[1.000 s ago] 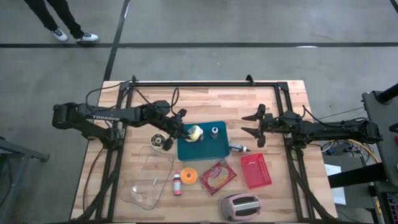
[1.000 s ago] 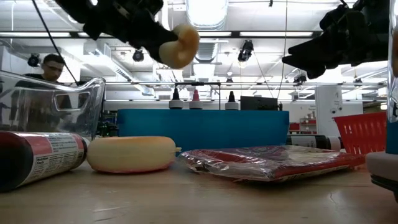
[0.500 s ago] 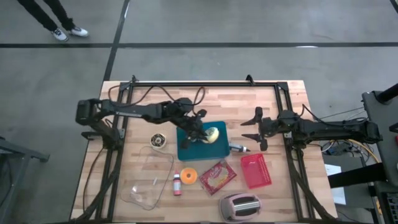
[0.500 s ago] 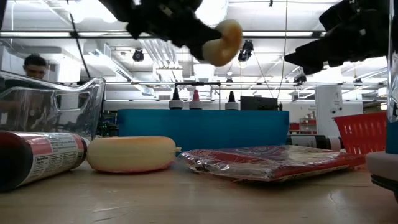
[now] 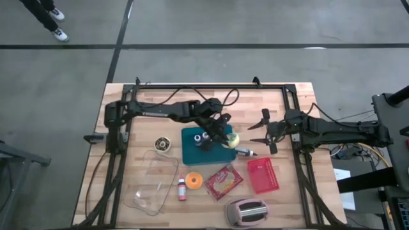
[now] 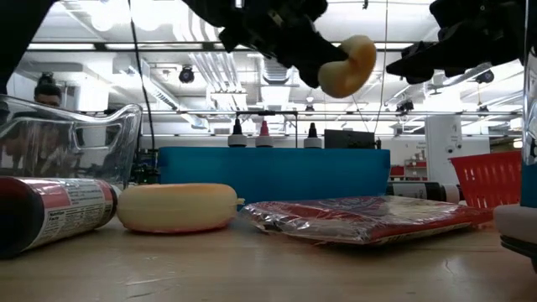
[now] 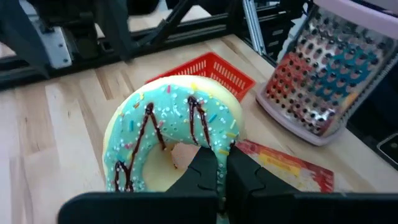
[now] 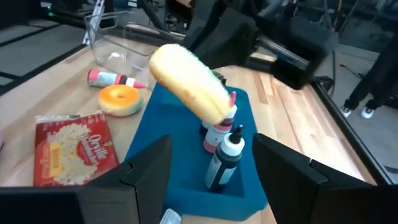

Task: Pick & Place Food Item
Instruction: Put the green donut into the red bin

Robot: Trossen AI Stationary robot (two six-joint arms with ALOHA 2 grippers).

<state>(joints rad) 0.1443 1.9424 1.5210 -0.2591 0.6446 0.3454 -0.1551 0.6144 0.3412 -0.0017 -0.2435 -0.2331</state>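
Doughnut aloft at frame centre, high view.
Left pincer (image 5: 225,135) clenched on the doughnut (image 5: 232,138), above the blue tray's (image 5: 192,152) right edge. Right pincer (image 5: 257,133) released, right of centre.

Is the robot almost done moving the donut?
About halfway, I think. Done: the left gripper is shut on the donut and holds it up in the air, above the right edge of the blue tray. In hand: carrying it toward the open right gripper, which waits nearby. Left: it still has to put the donut down somewhere; I can't tell where.
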